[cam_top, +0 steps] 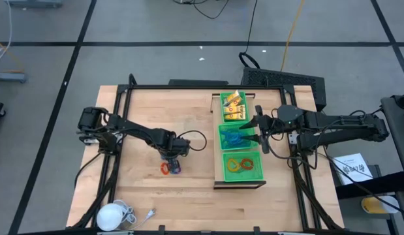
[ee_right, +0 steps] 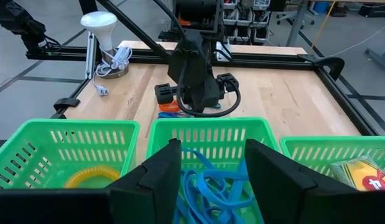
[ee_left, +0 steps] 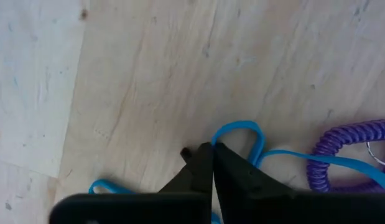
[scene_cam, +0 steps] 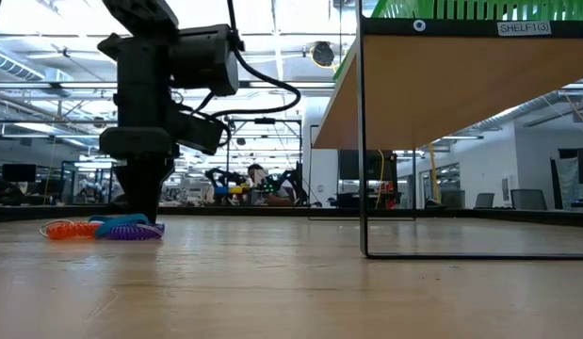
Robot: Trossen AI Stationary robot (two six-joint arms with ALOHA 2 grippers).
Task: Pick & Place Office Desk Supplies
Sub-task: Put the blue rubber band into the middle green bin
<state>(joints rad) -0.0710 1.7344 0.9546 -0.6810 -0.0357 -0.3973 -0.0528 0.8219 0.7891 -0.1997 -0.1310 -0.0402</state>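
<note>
A small heap of thin rings lies on the wooden table: an orange one [scene_cam: 70,229], a purple coiled one [ee_left: 347,149] and a blue one [ee_left: 241,127]. My left gripper [cam_top: 170,158] points straight down into this heap, its fingers shut with their tips at the tabletop [scene_cam: 140,215]. My right gripper [ee_right: 208,168] hovers open above the middle green tray [ee_right: 204,134], which holds blue pieces [cam_top: 236,138]. The far tray holds yellow packets [cam_top: 232,106], and the near tray holds yellow and red rings [cam_top: 241,165]. My left gripper is shut on the blue ring where its thin band [ee_left: 222,138] passes the fingertips. It comes from above, pointing down. The band loops out on both sides of the tips and lies slack on the table. The fingers hide the exact place of the pinch.
The three green trays stand in a row on a raised wooden shelf [scene_cam: 413,85] with thin metal legs at the table's right. A white round object [cam_top: 112,214] with a cord [ee_right: 120,56] sits at the near left corner. A black frame runs along the table's edges.
</note>
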